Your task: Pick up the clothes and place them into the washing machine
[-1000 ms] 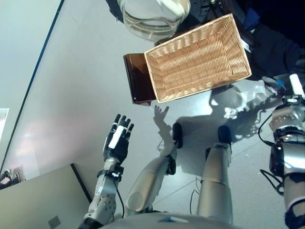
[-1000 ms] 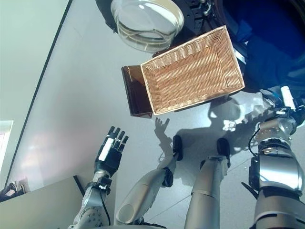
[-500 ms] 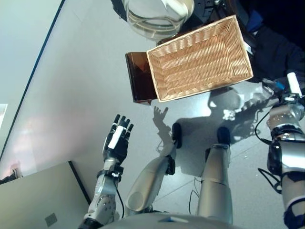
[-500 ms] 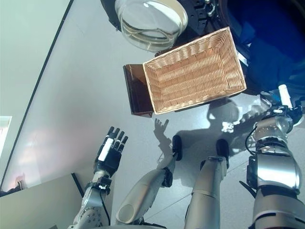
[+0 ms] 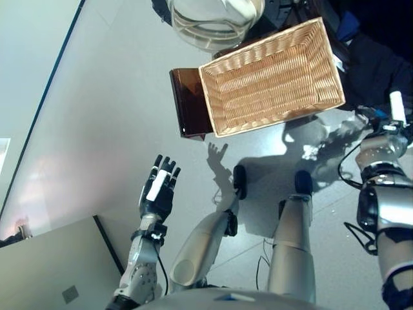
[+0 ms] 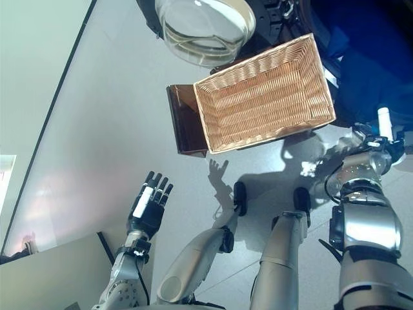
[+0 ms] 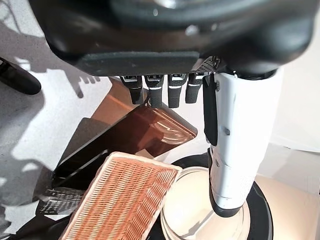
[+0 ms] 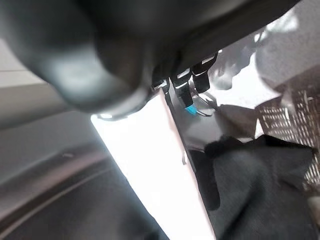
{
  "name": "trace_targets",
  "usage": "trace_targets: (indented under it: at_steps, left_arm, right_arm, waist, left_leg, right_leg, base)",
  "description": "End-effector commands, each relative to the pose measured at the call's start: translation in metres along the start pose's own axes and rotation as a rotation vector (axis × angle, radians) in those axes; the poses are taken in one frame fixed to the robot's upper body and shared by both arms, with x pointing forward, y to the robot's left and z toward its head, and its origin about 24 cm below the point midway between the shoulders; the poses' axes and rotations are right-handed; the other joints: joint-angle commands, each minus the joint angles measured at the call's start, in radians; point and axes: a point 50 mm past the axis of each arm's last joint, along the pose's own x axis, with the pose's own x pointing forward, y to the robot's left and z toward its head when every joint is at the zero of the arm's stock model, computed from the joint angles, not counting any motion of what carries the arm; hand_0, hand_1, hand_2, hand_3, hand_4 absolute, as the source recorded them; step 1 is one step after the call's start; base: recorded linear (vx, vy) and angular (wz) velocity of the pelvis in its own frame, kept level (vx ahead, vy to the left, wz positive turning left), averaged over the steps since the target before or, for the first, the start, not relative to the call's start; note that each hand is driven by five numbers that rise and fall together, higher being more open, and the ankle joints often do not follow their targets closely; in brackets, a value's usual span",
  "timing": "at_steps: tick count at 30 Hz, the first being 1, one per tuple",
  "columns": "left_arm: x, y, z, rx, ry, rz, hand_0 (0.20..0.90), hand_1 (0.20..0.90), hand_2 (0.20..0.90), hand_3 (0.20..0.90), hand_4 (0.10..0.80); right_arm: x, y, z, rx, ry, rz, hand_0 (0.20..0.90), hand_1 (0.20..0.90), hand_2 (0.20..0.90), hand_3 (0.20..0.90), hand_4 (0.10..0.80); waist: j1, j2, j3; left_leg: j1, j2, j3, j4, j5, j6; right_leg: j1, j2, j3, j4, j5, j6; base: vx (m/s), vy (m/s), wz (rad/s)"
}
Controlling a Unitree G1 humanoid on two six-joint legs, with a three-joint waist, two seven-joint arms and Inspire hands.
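Note:
The shallow wicker basket [image 5: 271,77] holds nothing and rests on the low dark brown box [image 5: 187,106]. The washing machine's round glass door [image 5: 213,19] stands open at the top of the view. Dark blue and black clothes [image 6: 377,61] lie bunched at the machine's side on the upper right. My right hand [image 5: 387,119] is beside that dark cloth [image 8: 260,185] with its fingers straight and its white thumb [image 8: 150,165] stretched out. My left hand [image 5: 158,190] hangs open above the floor, well short of the basket.
A light grey panel [image 5: 51,265] lies at the lower left by my left arm. A dark line [image 5: 45,97] where the floor meets the wall runs along the left side. The basket [image 7: 120,200], box [image 7: 150,130] and door [image 7: 200,210] also show in the left wrist view.
My right hand has moved a little up toward the dark clothes and its forearm has turned. The left hand has stayed in place. The view itself shifted slightly.

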Motion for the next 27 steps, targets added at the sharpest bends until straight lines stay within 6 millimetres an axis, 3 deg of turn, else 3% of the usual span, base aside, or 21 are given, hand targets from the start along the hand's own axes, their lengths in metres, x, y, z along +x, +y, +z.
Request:
trace_targets:
  at_steps: [1, 5, 13, 15, 16, 17, 18, 27]
  left_arm:
    - [0.012, -0.018, 0.029, 0.021, -0.146, -0.094, 0.900, 0.900, 0.900, 0.900, 0.800]
    - [0.012, -0.019, 0.031, 0.021, -0.156, -0.098, 0.900, 0.900, 0.900, 0.900, 0.800]
    - [0.010, -0.018, 0.035, 0.027, -0.170, -0.097, 0.900, 0.900, 0.900, 0.900, 0.800]
    - [0.009, -0.016, 0.035, 0.023, -0.172, -0.083, 0.900, 0.900, 0.900, 0.900, 0.800]
    - [0.008, -0.014, 0.034, 0.023, -0.170, -0.076, 0.900, 0.900, 0.900, 0.900, 0.800]
    - [0.008, -0.015, 0.034, 0.023, -0.170, -0.077, 0.900, 0.900, 0.900, 0.900, 0.800]
    - [0.008, -0.013, 0.034, 0.026, -0.169, -0.066, 0.900, 0.900, 0.900, 0.900, 0.800]
    - [0.006, -0.010, 0.039, 0.047, -0.194, -0.045, 0.900, 0.900, 0.900, 0.900, 0.800]
  right_arm:
    - [-0.030, 0.097, 0.051, 0.119, -0.187, 0.370, 0.900, 0.900, 0.900, 0.900, 0.800]
    - [-0.031, 0.095, 0.039, 0.126, -0.161, 0.375, 0.900, 0.900, 0.900, 0.900, 0.800]
    - [-0.030, 0.094, 0.046, 0.144, -0.175, 0.375, 0.900, 0.900, 0.900, 0.900, 0.800]
    - [-0.027, 0.091, 0.058, 0.181, -0.202, 0.356, 0.543, 0.543, 0.543, 0.543, 0.545]
    - [-0.026, 0.088, 0.062, 0.184, -0.210, 0.343, 0.450, 0.450, 0.450, 0.450, 0.478]
    - [-0.026, 0.088, 0.062, 0.185, -0.211, 0.343, 0.450, 0.450, 0.450, 0.450, 0.478]
    - [-0.021, 0.081, 0.070, 0.173, -0.227, 0.301, 0.200, 0.200, 0.200, 0.200, 0.300]
    - [-0.019, 0.073, 0.099, 0.211, -0.317, 0.203, 0.200, 0.200, 0.200, 0.200, 0.300]
  waist:
    - [0.058, 0.061, 0.002]
    - [0.067, 0.055, -0.007]
    - [0.078, 0.054, -0.011]
    - [0.075, 0.054, -0.005]
    - [0.075, 0.056, -0.003]
    - [0.077, 0.056, -0.004]
    - [0.074, 0.057, 0.000]
    - [0.061, 0.073, 0.014]
  left_leg:
    - [-0.018, -0.016, 0.021, 0.044, -0.032, -0.065]
    - [-0.014, -0.019, 0.017, 0.048, -0.037, -0.063]
    - [-0.016, -0.021, 0.013, 0.046, -0.036, -0.061]
    - [-0.014, -0.026, 0.013, 0.042, -0.037, -0.062]
    - [-0.018, -0.022, 0.014, 0.040, -0.032, -0.063]
    - [-0.019, -0.020, 0.015, 0.039, -0.030, -0.063]
    - [-0.020, -0.021, 0.015, 0.034, -0.029, -0.064]
    - [-0.032, -0.019, 0.021, 0.030, -0.023, -0.064]
  right_leg:
    - [0.109, 0.024, -0.068, -0.115, -0.005, -0.065]
    - [0.117, 0.020, -0.073, -0.118, -0.006, -0.065]
    - [0.118, 0.016, -0.076, -0.128, -0.004, -0.062]
    - [0.118, 0.013, -0.074, -0.124, -0.017, -0.062]
    - [0.113, 0.017, -0.073, -0.124, -0.009, -0.064]
    - [0.111, 0.019, -0.073, -0.125, -0.007, -0.064]
    - [0.110, 0.018, -0.073, -0.126, -0.009, -0.064]
    - [0.093, 0.024, -0.064, -0.121, -0.007, -0.065]
  base:
    - [0.000, 0.000, 0.00]
    - [0.014, 0.022, 0.07]
    - [0.001, 0.003, 0.02]
    - [0.000, 0.000, 0.00]
    - [0.000, 0.000, 0.00]
    - [0.000, 0.000, 0.00]
    - [0.000, 0.000, 0.00]
    - [-0.006, -0.002, 0.01]
